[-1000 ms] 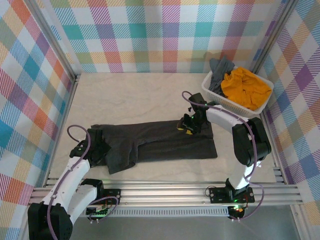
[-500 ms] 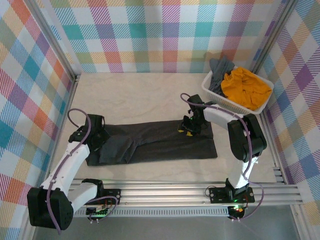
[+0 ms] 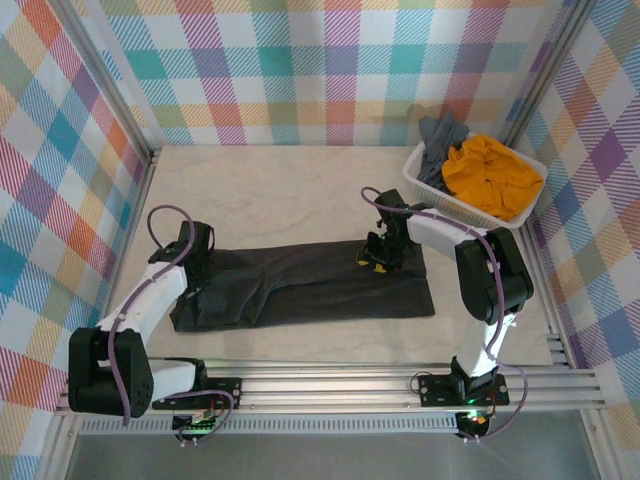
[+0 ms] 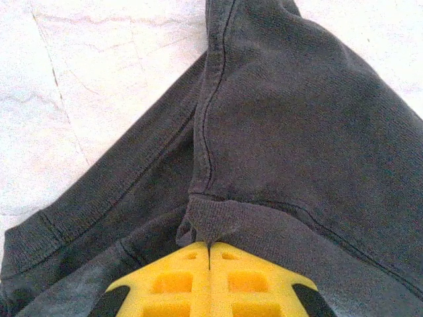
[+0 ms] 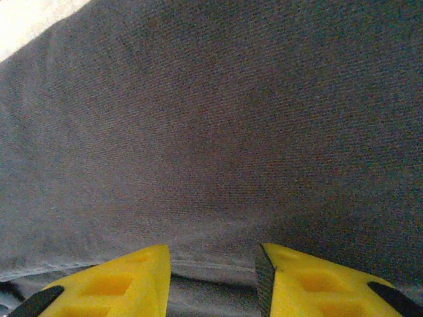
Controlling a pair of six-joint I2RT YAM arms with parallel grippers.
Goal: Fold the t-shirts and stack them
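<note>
The dark charcoal t-shirt [image 3: 310, 285] lies folded into a long band across the table's middle. My left gripper [image 3: 197, 263] is at the band's left end, shut on a ribbed fold of its cloth [image 4: 218, 221]; in the left wrist view the yellow fingertips [image 4: 192, 254] meet with the fold pinched at their tip. My right gripper [image 3: 376, 258] rests on the band's far edge near its right end. Its jaws stand apart over flat cloth and a hem [image 5: 211, 267]. A mustard-orange t-shirt [image 3: 490, 175] and a slate grey t-shirt [image 3: 443, 135] lie crumpled in the basket.
The white slatted basket [image 3: 425, 190] stands at the back right corner, against the plaid wall. Bare cream table [image 3: 260, 195] stretches behind the shirt, with a narrower strip in front of it. Metal frame rails run along the near edge [image 3: 340, 385].
My left gripper has moved away from the near edge toward the far side with the cloth in it, and the shirt's sagging lower-left flap is drawn in. The right gripper has hardly shifted.
</note>
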